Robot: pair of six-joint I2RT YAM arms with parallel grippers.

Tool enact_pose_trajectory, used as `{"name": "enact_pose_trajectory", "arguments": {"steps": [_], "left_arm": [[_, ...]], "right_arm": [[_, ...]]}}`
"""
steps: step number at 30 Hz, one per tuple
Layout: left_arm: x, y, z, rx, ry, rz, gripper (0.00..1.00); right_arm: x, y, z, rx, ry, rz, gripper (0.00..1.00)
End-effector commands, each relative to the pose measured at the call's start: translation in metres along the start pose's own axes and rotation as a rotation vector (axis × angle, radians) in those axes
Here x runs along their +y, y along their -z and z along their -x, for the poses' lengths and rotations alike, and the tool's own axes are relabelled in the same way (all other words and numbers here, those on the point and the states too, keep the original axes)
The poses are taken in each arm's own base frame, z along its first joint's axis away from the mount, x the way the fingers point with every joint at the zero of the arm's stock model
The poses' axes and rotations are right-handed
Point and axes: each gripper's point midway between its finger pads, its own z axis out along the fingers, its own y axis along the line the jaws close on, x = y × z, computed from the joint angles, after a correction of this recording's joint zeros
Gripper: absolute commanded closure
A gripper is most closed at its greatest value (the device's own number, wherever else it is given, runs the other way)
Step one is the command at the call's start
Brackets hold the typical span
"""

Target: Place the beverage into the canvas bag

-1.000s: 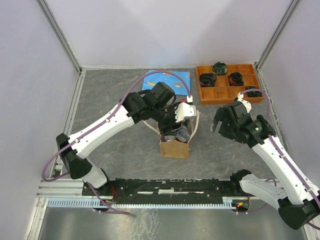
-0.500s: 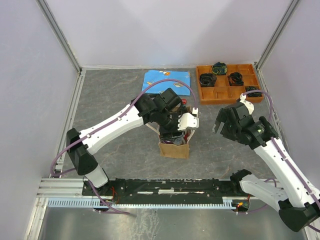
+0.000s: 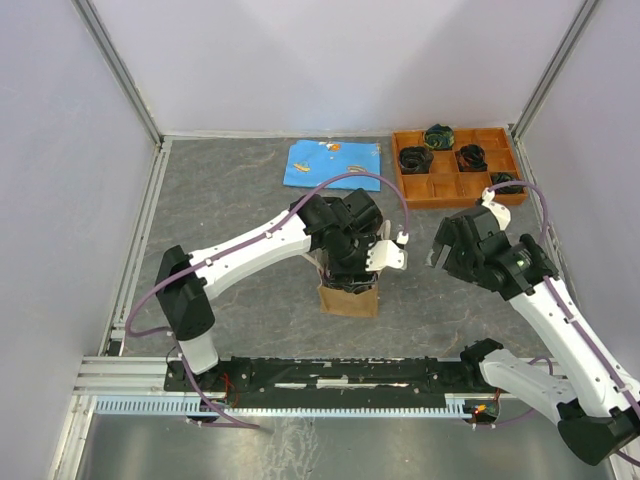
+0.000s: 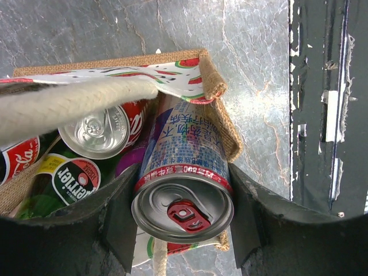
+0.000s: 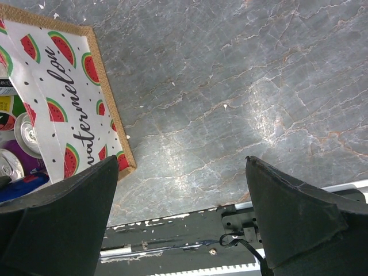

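Marble tabletop [image 4: 247,57] beneath downturned left pincer [image 4: 183,213] tight around can [image 4: 183,167] in canvas bag [image 4: 221,109]; right pincer [image 5: 181,172] agape.

Grey marbled tabletop [image 3: 230,200], pale lilac walls [image 3: 330,60] on three sides (aluminium corner posts [image 3: 117,70]), black rail [image 3: 330,372] along near edge, even light.

A blue printed cloth [image 3: 333,163] lies just beside an orange divided tray [image 3: 447,187] holding dark coiled bundles [image 3: 415,158].
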Motion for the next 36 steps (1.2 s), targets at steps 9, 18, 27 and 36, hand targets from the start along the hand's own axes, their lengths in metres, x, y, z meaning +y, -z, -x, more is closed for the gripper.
{"name": "enact_pose_trajectory", "arguments": {"steps": [9,18,27,36], "left_arm": [[-0.002,-0.008,0.010,-0.022,-0.029,-0.047,0.97],[-0.009,0.017,0.026,-0.102,0.008,-0.157,0.97],[-0.004,0.014,0.022,-0.091,0.053,-0.231,0.97],[0.014,0.004,0.019,-0.056,0.085,-0.145,0.97]], "right_arm": [[-0.005,0.011,0.013,-0.052,-0.004,-0.012,0.01],[-0.003,0.008,0.013,-0.047,-0.002,-0.008,0.01],[-0.004,0.006,0.012,-0.047,-0.004,-0.012,0.01],[-0.007,0.008,0.015,-0.056,0.002,-0.025,0.01]]}}
